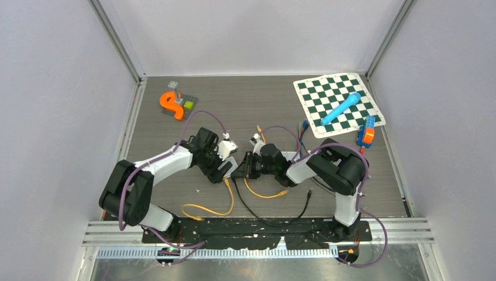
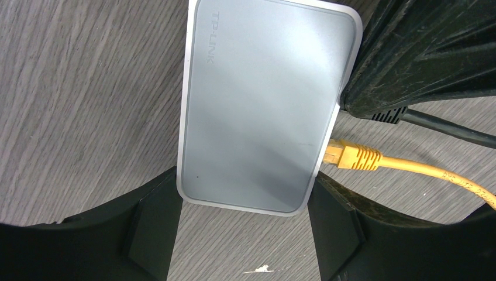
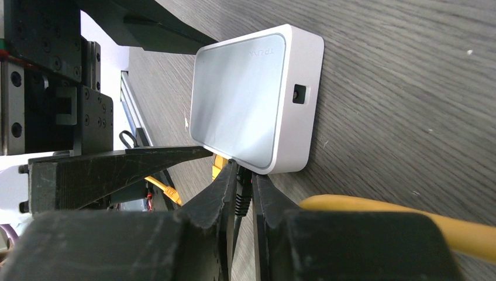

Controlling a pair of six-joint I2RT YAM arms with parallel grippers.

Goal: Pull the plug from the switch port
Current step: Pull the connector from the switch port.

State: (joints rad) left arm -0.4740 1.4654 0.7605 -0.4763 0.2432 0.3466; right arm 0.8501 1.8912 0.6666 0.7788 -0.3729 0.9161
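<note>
two tools at one switch (image 2: 263, 105), middle of the wood-grain table (image 1: 257, 99); entries as found:

switch: flat pale-grey box with a white rim, lettered tp-link on top; lying flat on the table between the two arms

left tool (image 2: 245, 193): spread wide; one black finger against each side of the switch's near end, clamping it

right tool (image 3: 244, 178): narrowed almost to touching; fingertips pinched on the black plug (image 3: 241, 198)

black plug: at the switch's port edge, just beside the yellow plug (image 2: 350, 157); partly covered by the right tool in the left wrist view; whether it is fully seated cannot be told

black cable (image 2: 450, 130): leaves the black plug and runs across the table away from the switch

yellow plug: seated in the neighbouring port; yellow cable (image 2: 438, 172) trails off from it over the table

chequered mat (image 1: 316, 96): green and white, far right corner of the table; blue cylinder (image 1: 340, 108) lying on it

blue and orange block (image 1: 367, 133): just off the mat's near right corner

orange s-shaped piece (image 1: 171, 104): far left, touching a grey plate (image 1: 190, 99) that carries small bricks; both well apart from the switch
</note>
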